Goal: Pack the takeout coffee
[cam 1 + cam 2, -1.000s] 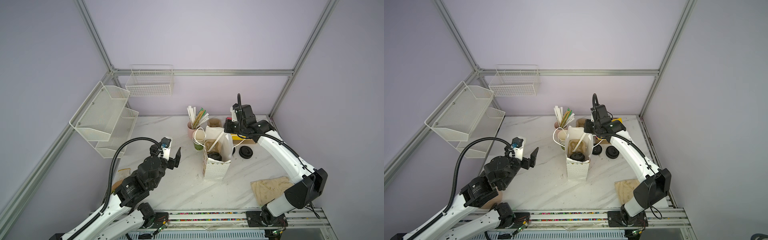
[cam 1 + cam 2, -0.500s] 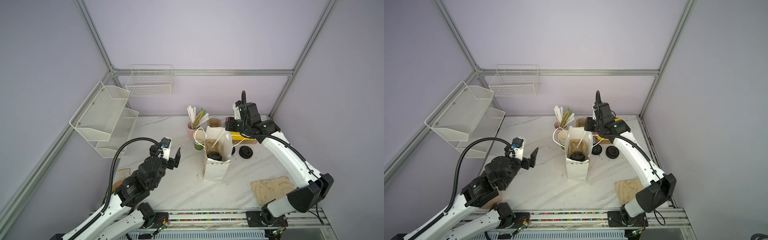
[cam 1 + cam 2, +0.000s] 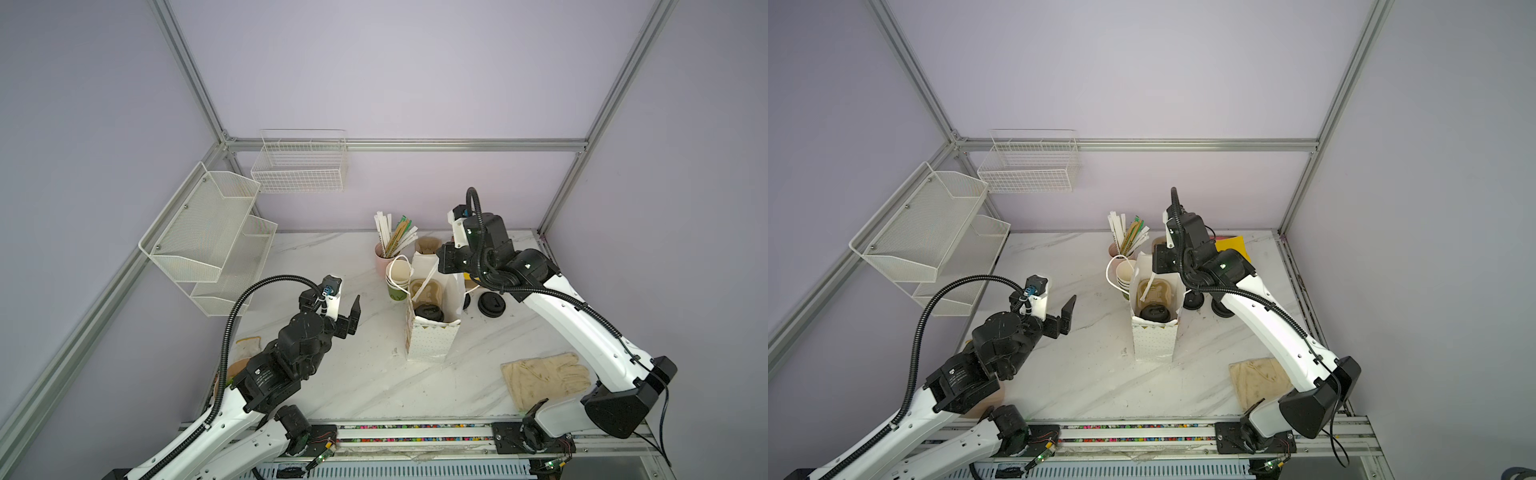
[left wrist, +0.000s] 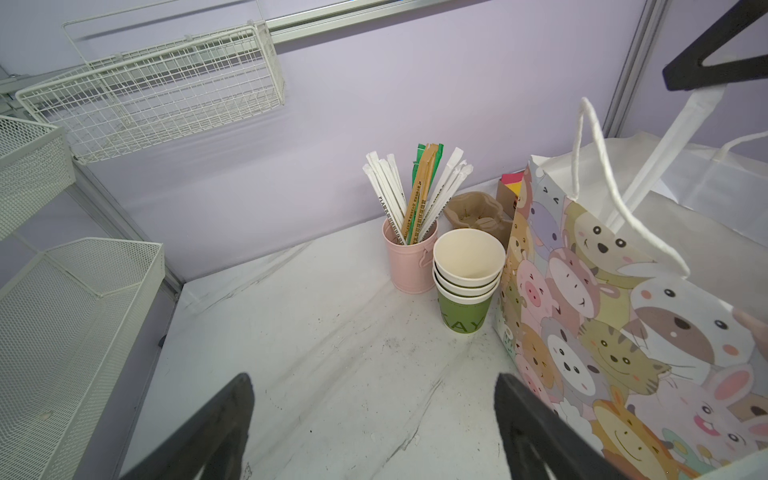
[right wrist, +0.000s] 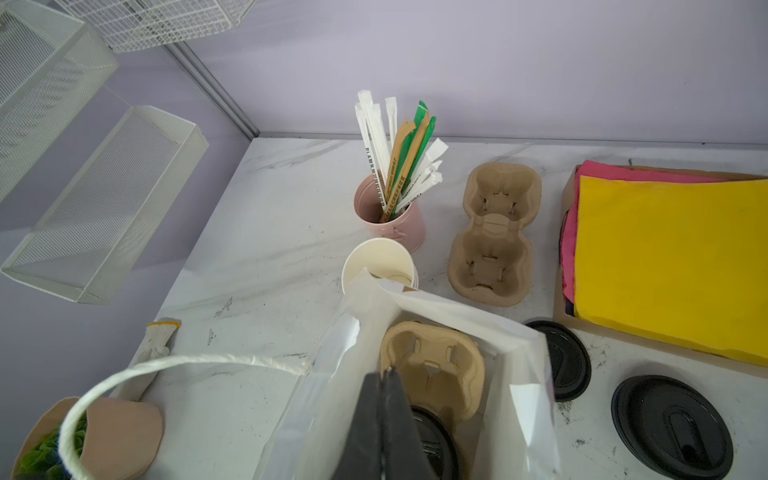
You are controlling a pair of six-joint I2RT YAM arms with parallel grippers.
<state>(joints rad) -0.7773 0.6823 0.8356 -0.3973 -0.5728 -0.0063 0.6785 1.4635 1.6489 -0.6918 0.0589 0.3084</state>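
While the left gripper point(image 4: 372, 386) hangs over the table point(image 3: 353, 374) to the left of the bag point(image 3: 430, 345), its two fingers stand far apart and hold nothing. It points toward the bag and the things at the back of the table.

The bag stands up in the middle of the table with its mouth open. It is white inside. The side seen from the left wrist has cartoon animals on it.

The coffee point(image 3: 428, 311) is down inside the bag, at the end nearer the robot. Only its black lid point(image 3: 1154, 311) shows in both top views, and the cup's side is hidden. The coffee sits in the near hole of a brown tray point(image 3: 424, 289) that lies in the bag.

The right gripper point(image 5: 384, 382) is over the far end of the bag. Its fingers are pressed tight together. From the left wrist they seem to pinch the top of a white straw point(image 4: 665, 141). The straw slants down into the bag.

A stack of cups point(image 4: 467, 282) stands just beside the bag, at its far left corner. A pink cup point(image 4: 409, 262) full of straws stands right behind the stack. A spare tray point(image 5: 494, 232) lies on the table beside the pink cup.

Two loose lids point(image 5: 671, 424) lie to the right of the bag, near some yellow paper point(image 5: 665, 257). A glove point(image 3: 544, 376) lies flat at the front right of the table.
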